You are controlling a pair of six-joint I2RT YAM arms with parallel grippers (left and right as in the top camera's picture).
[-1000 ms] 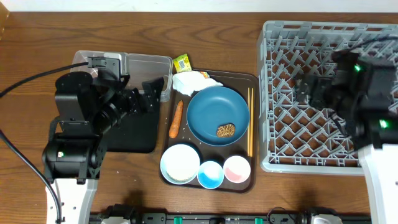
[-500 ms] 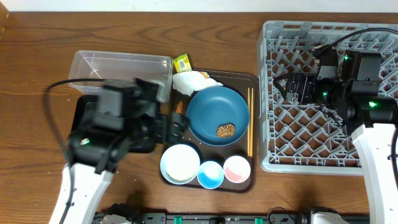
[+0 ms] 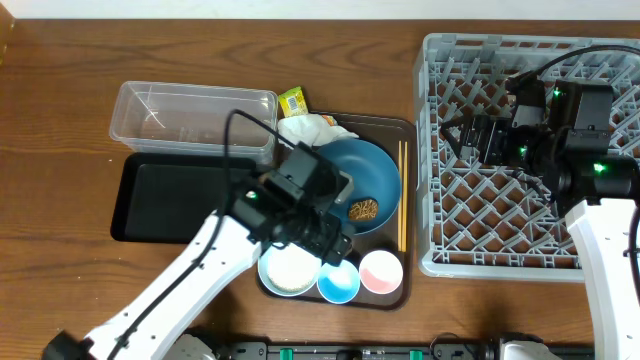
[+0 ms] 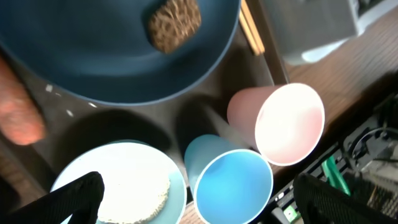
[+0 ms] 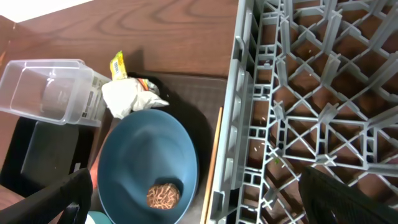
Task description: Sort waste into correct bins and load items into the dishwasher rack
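Note:
My left gripper (image 3: 333, 243) hangs open over the front of the brown serving tray (image 3: 375, 128), holding nothing. In the left wrist view the blue cup (image 4: 233, 186) sits between its fingertips. The white bowl (image 4: 121, 186) holding rice is by the left finger, and the pink cup (image 4: 283, 121) lies just beyond. The blue plate (image 3: 375, 170) carries a brown lump (image 3: 363, 209). The carrot (image 4: 17, 109) lies beside it, hidden by my arm in the overhead view. Chopsticks (image 3: 402, 195) lie along the tray's right side. My right gripper (image 3: 458, 135) is open above the grey rack (image 3: 530, 60).
A crumpled tissue (image 3: 312, 128) and a yellow-green packet (image 3: 292, 100) lie at the tray's far-left corner. The clear tub (image 3: 195, 118) stands at the back left, with the black tray (image 3: 170, 200) in front of it. The rack fills the right side.
My left arm has swung right, from over the black tray to above the cups and bowl. The right arm shifted slightly left early on, then held still. Both grippers stayed open.

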